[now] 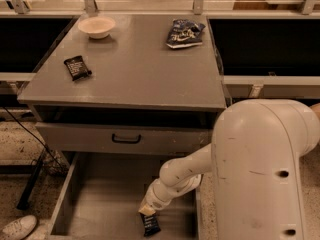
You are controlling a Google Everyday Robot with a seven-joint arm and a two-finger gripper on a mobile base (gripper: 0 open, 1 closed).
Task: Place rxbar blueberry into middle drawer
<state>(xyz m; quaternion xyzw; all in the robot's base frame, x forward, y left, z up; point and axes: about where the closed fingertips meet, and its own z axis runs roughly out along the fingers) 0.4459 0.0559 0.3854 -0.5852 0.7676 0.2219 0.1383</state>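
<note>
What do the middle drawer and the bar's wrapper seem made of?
The middle drawer looks like painted metal: matte grey, thin straight walls, flat floor. The rxbar blueberry wrapper is probably plastic film, dark navy with pale print. The gripper sits just above it, inside the drawer.
</note>
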